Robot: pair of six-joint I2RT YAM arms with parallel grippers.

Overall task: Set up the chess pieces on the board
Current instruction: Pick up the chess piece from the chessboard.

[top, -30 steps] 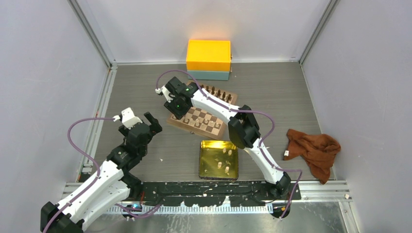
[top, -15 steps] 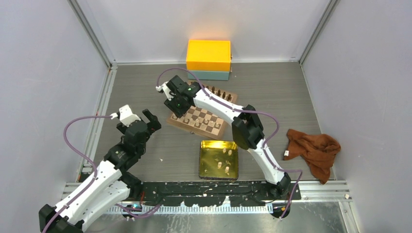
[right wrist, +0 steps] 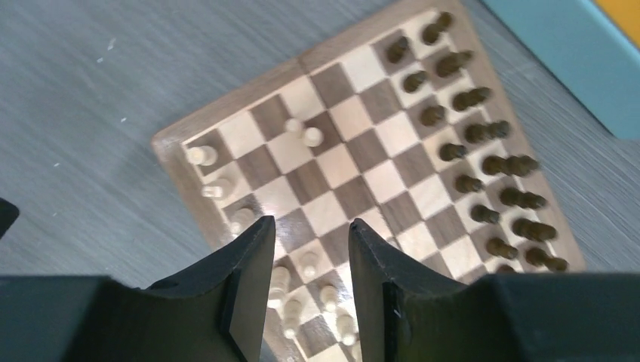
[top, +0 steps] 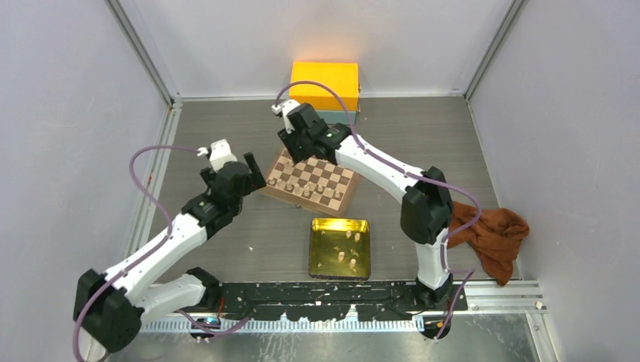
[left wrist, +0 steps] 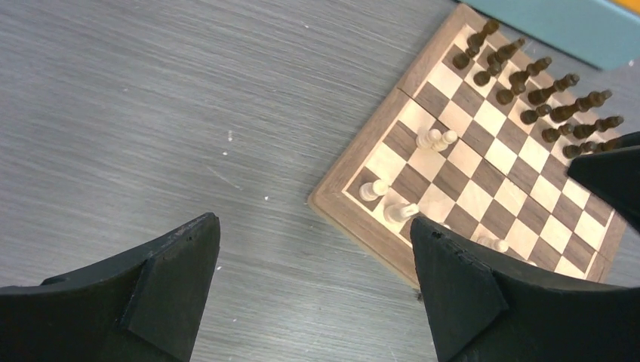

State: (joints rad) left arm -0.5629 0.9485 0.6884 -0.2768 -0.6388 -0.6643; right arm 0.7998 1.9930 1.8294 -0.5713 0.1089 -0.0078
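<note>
Hovering above the board (top: 313,181), the right gripper (right wrist: 309,226) is parted and empty; the left gripper (left wrist: 315,225) gapes wide just left of it. Cream chess pieces (left wrist: 375,188) stand on the board, others in the gold tray (top: 340,221)

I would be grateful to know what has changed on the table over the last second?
The right claw moved from the board's left corner toward its far edge, near the orange box. The left claw swung forward toward the board. Both are open, holding nothing. The board, gold tray and brown cloth stayed put.
</note>
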